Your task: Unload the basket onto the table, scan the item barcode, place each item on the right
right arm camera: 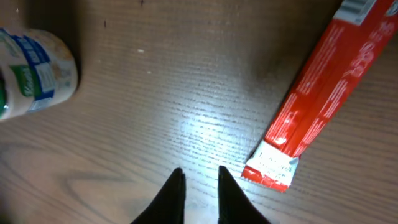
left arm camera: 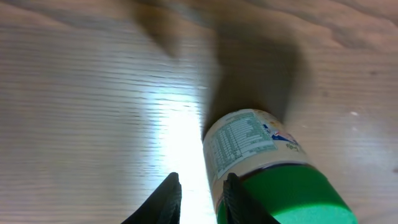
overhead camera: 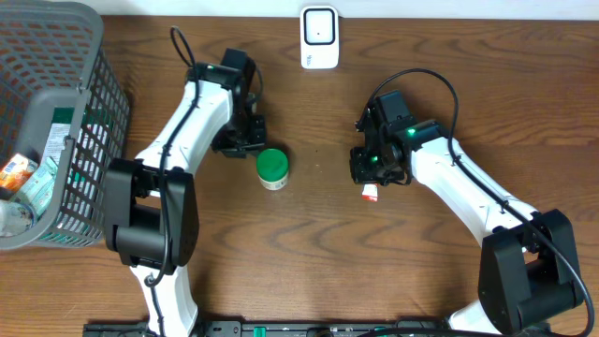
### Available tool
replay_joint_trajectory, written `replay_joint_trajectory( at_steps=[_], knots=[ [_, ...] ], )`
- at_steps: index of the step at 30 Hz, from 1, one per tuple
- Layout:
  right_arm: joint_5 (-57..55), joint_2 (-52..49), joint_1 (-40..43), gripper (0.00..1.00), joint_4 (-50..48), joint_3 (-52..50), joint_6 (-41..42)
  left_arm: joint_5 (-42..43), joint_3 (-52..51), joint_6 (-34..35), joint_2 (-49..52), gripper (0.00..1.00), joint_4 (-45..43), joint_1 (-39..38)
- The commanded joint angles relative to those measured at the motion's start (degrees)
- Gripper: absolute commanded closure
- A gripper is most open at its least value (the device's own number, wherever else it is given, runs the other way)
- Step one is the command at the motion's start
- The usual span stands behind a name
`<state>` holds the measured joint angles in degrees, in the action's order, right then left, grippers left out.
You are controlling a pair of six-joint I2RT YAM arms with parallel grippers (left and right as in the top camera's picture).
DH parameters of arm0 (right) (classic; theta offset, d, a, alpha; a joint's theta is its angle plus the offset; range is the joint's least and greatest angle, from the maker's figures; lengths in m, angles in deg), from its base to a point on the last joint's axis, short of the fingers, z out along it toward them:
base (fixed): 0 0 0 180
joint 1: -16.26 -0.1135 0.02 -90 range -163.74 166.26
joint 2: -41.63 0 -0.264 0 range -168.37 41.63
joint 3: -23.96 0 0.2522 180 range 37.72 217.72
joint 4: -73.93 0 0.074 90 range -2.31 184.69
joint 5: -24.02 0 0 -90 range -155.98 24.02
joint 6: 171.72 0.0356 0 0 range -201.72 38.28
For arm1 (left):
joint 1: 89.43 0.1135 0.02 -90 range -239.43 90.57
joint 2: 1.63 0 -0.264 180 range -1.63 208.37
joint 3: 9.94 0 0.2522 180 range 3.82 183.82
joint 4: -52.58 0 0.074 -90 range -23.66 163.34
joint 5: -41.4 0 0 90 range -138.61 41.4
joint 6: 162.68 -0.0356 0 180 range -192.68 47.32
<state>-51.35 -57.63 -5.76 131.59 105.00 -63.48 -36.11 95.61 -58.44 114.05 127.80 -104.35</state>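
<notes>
- Overhead alone, from the left: grey mesh basket with packets inside at the bench edge; white scanner at the far side, between the two white arms.
- Left wrist alone: a fine printed table on the label of the green-lidded jar, unreadable from above, where little beyond the lid shows.
- Right wrist alone: the full red packet lying flat, with a pale striped patch at its far end, cropped by the frame; from overhead only a red-and-white tip peeking out beneath the arm.
- Dark wood-grain bench, glare patches under both wrist cameras; a strip of pale wall along the top.
- Left pincer: parted by a narrow gap, empty, low over the bench; jar just right of the fingers, contact impossible to judge.
- Right pincer: also narrowly parted, holding nothing; packet just to its right and apart from it, jar well off to its left.
</notes>
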Motion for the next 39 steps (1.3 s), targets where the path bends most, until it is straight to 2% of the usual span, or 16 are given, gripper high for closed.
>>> replay_joint_trajectory(
  at_steps=[1, 6, 11, 18, 20, 21, 22, 28, 33, 39],
  knots=[
    [0.7, -0.3, 0.3, 0.82, 0.5, -0.3, -1.8, 2.1, -0.5, -1.1, 0.0, 0.75, 0.2, -2.5],
    [1.6, -0.3, 1.7, 0.82, 0.7, -0.3, -1.9, 2.1, -0.5, -1.1, 0.0, 0.74, -1.0, -6.8],
    [7.5, 0.0, 4.5, 0.82, 1.5, -0.2, -4.5, 2.1, -0.5, -1.1, 0.0, 0.74, -2.6, -10.3],
    [12.3, 0.5, 7.7, 0.79, 5.0, -0.2, -7.9, 1.2, -0.5, -1.1, 0.0, 0.74, -5.1, -12.5],
    [16.0, 0.5, 7.7, 0.87, 4.9, -0.2, -9.3, -0.4, -0.3, -1.1, 0.0, 0.75, -5.2, -11.9],
    [17.6, 0.5, 7.6, 0.95, 4.4, -0.2, -9.4, -0.8, 0.0, -1.1, -0.2, 0.81, -5.2, -11.3],
    [18.9, 0.5, 7.7, 0.99, 3.7, -0.2, -9.3, -0.7, 0.2, -1.1, -0.6, 0.87, -5.2, -10.5],
    [29.9, 0.2, 6.1, 0.99, -8.5, -0.2, -5.2, -0.8, 1.0, -0.2, -8.0, 0.90, -6.1, -3.4],
    [26.4, -0.7, 0.8, 0.99, -18.9, -0.2, 2.6, -1.2, 1.0, 0.9, -13.1, 0.90, -4.2, 2.6],
    [11.4, -1.4, -6.2, 0.99, -21.2, -0.2, 7.9, -1.2, -1.6, 0.8, -12.9, 0.90, -0.7, 5.3]
  ],
)
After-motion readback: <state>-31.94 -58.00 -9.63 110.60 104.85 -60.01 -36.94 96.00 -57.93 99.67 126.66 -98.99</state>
